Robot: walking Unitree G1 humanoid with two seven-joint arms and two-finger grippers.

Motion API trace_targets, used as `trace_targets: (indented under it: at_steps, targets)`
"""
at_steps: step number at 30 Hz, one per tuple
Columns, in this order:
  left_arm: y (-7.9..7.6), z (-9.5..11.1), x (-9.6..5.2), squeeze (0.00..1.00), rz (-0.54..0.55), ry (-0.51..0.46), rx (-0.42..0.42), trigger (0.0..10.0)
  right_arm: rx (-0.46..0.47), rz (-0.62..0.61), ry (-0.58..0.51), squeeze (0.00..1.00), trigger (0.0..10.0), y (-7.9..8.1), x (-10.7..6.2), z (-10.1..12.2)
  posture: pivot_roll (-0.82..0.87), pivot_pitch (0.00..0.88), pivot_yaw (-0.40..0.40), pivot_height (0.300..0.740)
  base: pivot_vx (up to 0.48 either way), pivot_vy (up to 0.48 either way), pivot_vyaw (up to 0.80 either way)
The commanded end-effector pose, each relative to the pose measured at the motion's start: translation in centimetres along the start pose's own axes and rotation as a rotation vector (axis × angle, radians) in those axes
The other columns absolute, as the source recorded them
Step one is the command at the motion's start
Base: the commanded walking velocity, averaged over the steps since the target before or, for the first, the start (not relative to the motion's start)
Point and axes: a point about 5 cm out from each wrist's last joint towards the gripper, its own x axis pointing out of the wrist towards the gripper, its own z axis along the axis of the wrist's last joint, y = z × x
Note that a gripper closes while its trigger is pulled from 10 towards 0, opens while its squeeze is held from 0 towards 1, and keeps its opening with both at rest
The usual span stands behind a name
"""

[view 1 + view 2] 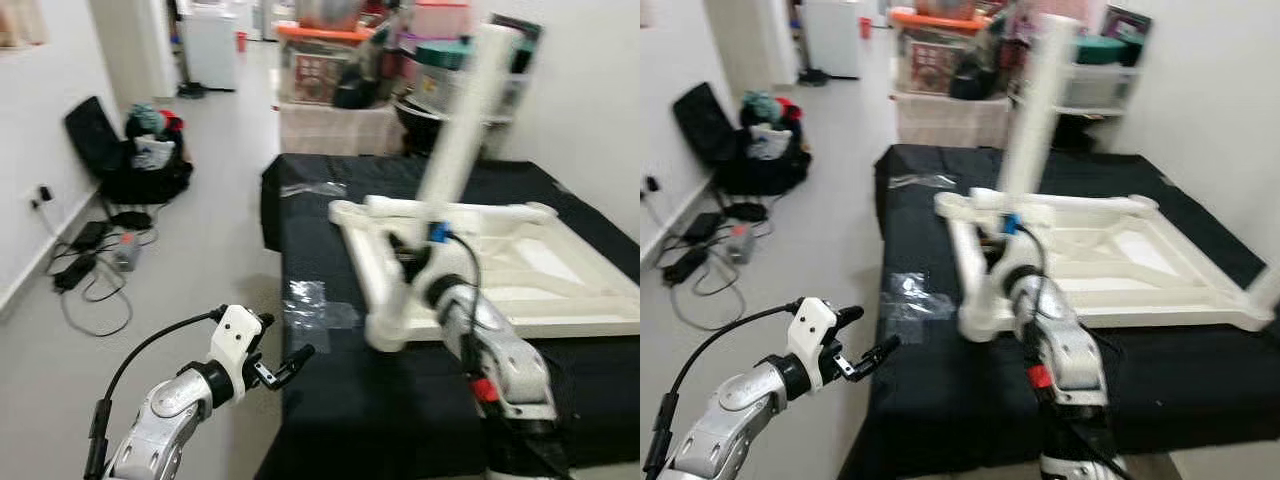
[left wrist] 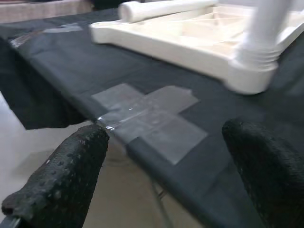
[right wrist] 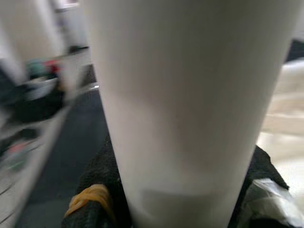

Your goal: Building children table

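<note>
The white children's table top [image 1: 560,265] lies upside down on a table covered in black cloth [image 1: 400,400]. A long white leg [image 1: 465,120] stands in the socket at the top's near left corner [image 1: 385,330] and leans slightly. My right gripper [image 1: 412,258] is shut on the lower part of this leg, which shows close up between the fingers in the right wrist view [image 3: 180,95]. A second white tube [image 1: 450,208] lies along the top's far edge. My left gripper [image 1: 283,340] hangs open and holds nothing, over the floor beside the table's left edge.
A cross of clear tape [image 2: 147,114] is stuck on the cloth near the left edge. More clear tape is stuck at the far left of the cloth. Bags [image 1: 150,150] and cables [image 1: 90,260] lie on the floor to the left. Stacked storage boxes [image 1: 340,60] stand behind.
</note>
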Motion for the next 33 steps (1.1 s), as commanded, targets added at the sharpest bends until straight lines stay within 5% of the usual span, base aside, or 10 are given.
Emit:
trace_targets:
  at_steps: [1, 4, 5, 6, 7, 13, 14, 29, 31, 33]
  targets:
    - [-0.2, 0.0, 0.2, 0.00, -0.008, -0.002, 0.010, 10.0, 0.037, -0.112, 0.097, 0.00, 0.0, -2.0, -0.5, -2.1, 0.09, 0.000, -0.079, 0.740, 0.000, 0.000, 0.00]
    - [-0.2, -0.1, 0.4, 0.00, -0.012, 0.002, 0.011, 10.0, 0.045, -0.065, 0.117, 0.00, 0.1, -1.1, -1.1, -2.6, 0.08, 0.000, -0.073, 0.740, 0.000, 0.000, 0.00]
    - [-0.2, -0.1, 0.4, 0.00, -0.013, 0.001, 0.011, 10.0, 0.064, 0.019, 0.094, 0.00, 10.0, 0.0, -1.2, -2.2, 0.08, 0.000, -0.069, 0.740, 0.000, 0.000, 0.00]
    - [-0.2, -0.1, 0.4, 0.00, -0.013, 0.001, 0.011, 10.0, 0.064, 0.019, 0.094, 0.00, 10.0, 0.0, -1.2, -2.2, 0.08, 0.000, -0.069, 0.740, 0.000, 0.000, 0.00]
    - [-0.1, -0.1, 0.4, 0.00, -0.014, 0.002, 0.013, 10.0, 0.091, 0.154, 0.032, 1.00, 10.0, 1.9, -1.4, -1.0, 0.08, 0.000, -0.068, 0.740, 0.000, 0.000, 0.00]
    - [0.0, -0.2, 0.3, 0.00, -0.014, 0.005, 0.014, 10.0, 0.108, 0.367, -0.011, 1.00, 10.0, 4.3, -2.1, 0.7, 0.09, 0.000, -0.071, 0.740, 0.000, 0.000, 0.00]
    - [0.0, -0.2, 0.3, 0.00, -0.013, 0.006, 0.014, 10.0, 0.086, 0.523, -0.038, 0.00, 10.0, 5.3, -2.6, 1.5, 0.09, 0.000, -0.072, 0.740, 0.000, 0.000, 0.00]
    - [0.3, -0.2, 0.3, 0.00, -0.003, 0.007, 0.021, 10.0, -0.159, 1.099, 0.004, 0.00, 9.8, 7.1, -2.2, 1.4, 0.12, 0.000, -0.089, 0.740, 0.000, 0.000, 0.00]
    - [0.3, -0.3, 0.3, 0.00, 0.000, 0.008, 0.020, 10.0, -0.153, 1.064, 0.040, 0.00, 4.9, 7.5, -1.6, 0.5, 0.13, 0.000, -0.093, 0.740, 0.000, 0.000, 0.00]
    - [0.3, -0.3, 0.2, 0.00, 0.001, 0.009, 0.020, 10.0, -0.152, 1.048, 0.053, 0.00, 4.9, 7.7, -1.4, 0.2, 0.13, 0.000, -0.093, 0.740, 0.000, 0.000, 0.00]
